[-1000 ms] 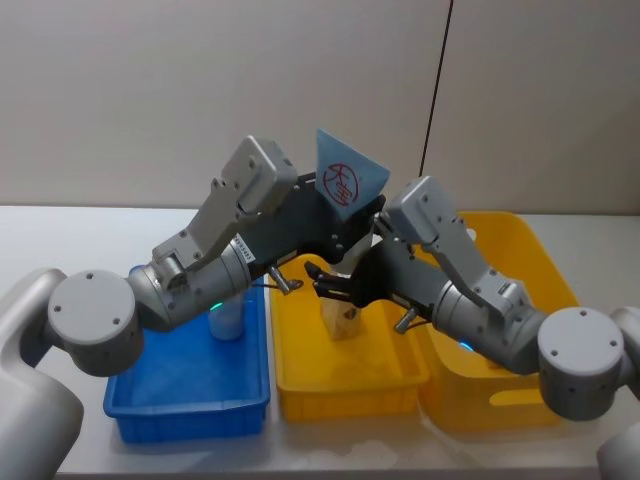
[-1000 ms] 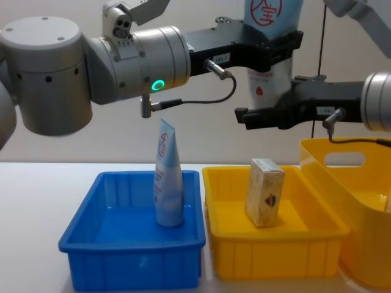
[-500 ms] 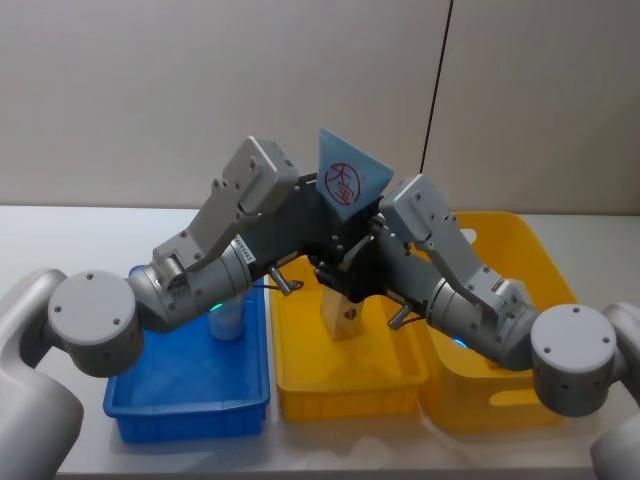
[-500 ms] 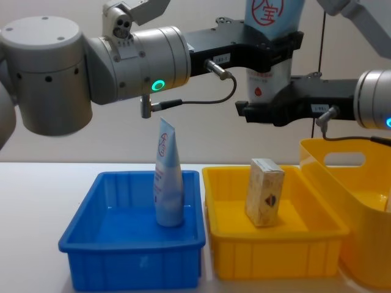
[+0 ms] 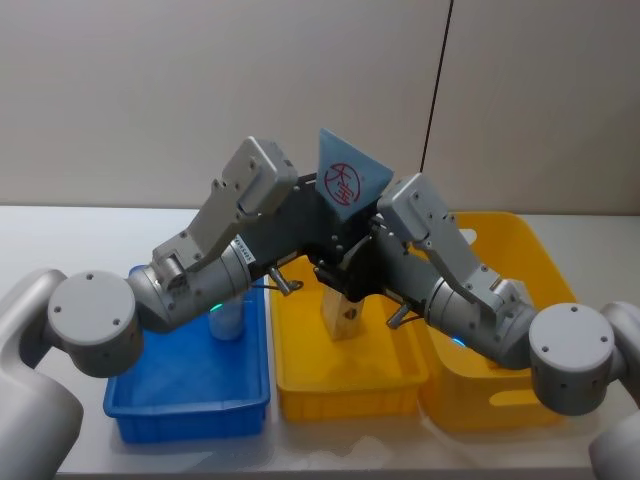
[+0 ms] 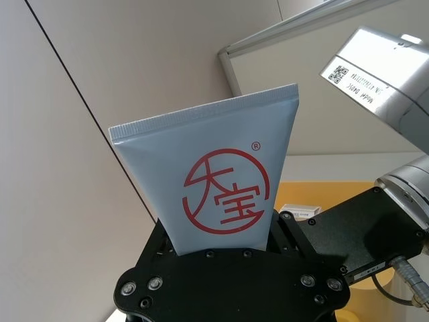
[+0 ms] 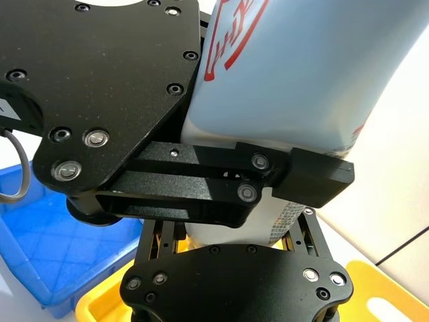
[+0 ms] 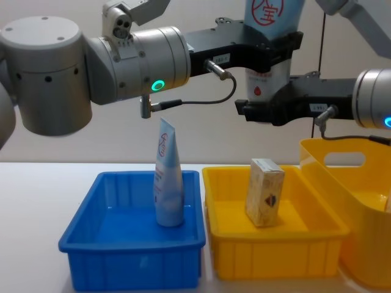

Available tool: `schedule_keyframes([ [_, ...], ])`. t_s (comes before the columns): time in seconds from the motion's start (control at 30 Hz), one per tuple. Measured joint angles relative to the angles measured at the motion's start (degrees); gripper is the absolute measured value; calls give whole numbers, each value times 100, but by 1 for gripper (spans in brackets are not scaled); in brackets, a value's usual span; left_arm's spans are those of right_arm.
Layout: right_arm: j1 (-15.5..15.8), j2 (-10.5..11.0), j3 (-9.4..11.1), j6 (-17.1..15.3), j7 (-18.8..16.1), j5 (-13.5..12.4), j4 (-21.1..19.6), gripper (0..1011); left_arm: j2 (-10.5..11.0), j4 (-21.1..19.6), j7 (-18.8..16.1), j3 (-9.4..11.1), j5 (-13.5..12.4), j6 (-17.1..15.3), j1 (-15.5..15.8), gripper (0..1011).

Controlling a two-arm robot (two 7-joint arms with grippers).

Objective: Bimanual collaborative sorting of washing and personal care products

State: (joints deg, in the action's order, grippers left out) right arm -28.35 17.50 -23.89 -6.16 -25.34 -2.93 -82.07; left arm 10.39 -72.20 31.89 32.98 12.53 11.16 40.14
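The light-blue pouch (image 8: 267,36) with the red circle logo stands upright in the air above the middle yellow bin (image 8: 226,256). The left gripper (image 8: 269,52) is clamped around its middle, the sealed wide end rising above the fingers. The right gripper (image 8: 264,111) sits just below, at the pouch's lower end, its 2 fingers on either side; whether they press it I cannot tell. 1 beige carton (image 8: 264,192) stands in that bin, 1 blue-white tube (image 8: 167,183) in the blue bin (image 8: 91,256).
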Motion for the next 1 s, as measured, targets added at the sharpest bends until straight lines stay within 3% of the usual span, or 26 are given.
schedule_keyframes([
  [0.57,-9,-5,-9,9,2,3,10,644,0,0,0,0,0,-1,0,363],
  [1.0,-11,-5,-10,10,1,3,10,644,-1,0,1,0,0,-1,1,754],
])
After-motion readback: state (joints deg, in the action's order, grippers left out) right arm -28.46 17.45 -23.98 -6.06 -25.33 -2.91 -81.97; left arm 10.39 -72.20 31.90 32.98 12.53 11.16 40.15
